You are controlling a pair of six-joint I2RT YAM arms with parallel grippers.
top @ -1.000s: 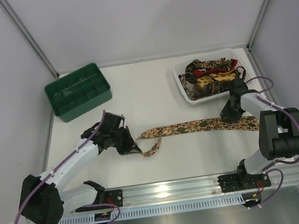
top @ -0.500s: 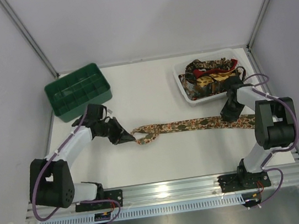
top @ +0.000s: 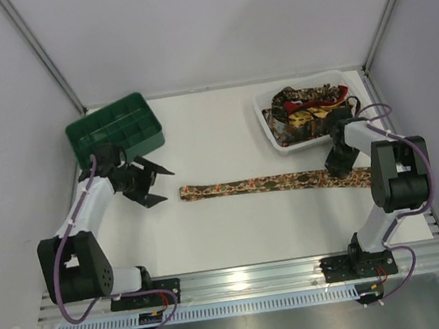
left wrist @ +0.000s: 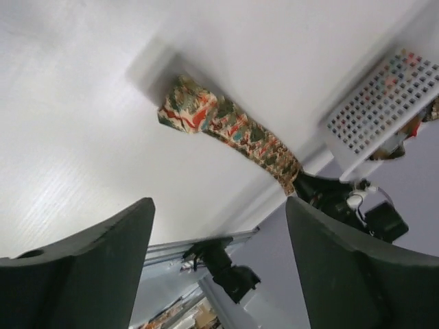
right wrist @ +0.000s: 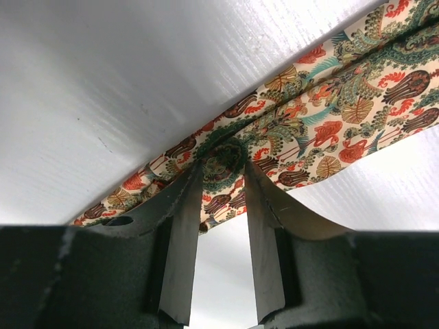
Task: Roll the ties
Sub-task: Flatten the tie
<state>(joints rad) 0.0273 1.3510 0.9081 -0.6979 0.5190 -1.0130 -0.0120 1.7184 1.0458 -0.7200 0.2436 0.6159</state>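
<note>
One tie (top: 263, 184), printed in brown, green and red, lies flat and nearly straight across the table. In the left wrist view the tie (left wrist: 226, 127) ends well ahead of my fingers. My left gripper (top: 160, 186) (left wrist: 218, 205) is open and empty, just left of that end. My right gripper (top: 339, 166) (right wrist: 223, 171) stands on the tie (right wrist: 309, 116) near its right end. Its jaws are partly apart, with both tips on the fabric and a strip of cloth between them. More ties (top: 306, 111) lie heaped in the white tray (top: 265, 122).
A green compartmented crate (top: 115, 134) stands at the back left, close behind my left arm. The white tray (left wrist: 384, 103) sits at the back right, beside the right wall. A metal rail (top: 252, 278) runs along the near edge.
My left gripper let go of the tie's left end, opened wide and drew back left toward the crate. The tie's folded end now lies flat. The right gripper narrowed slightly and stayed put.
</note>
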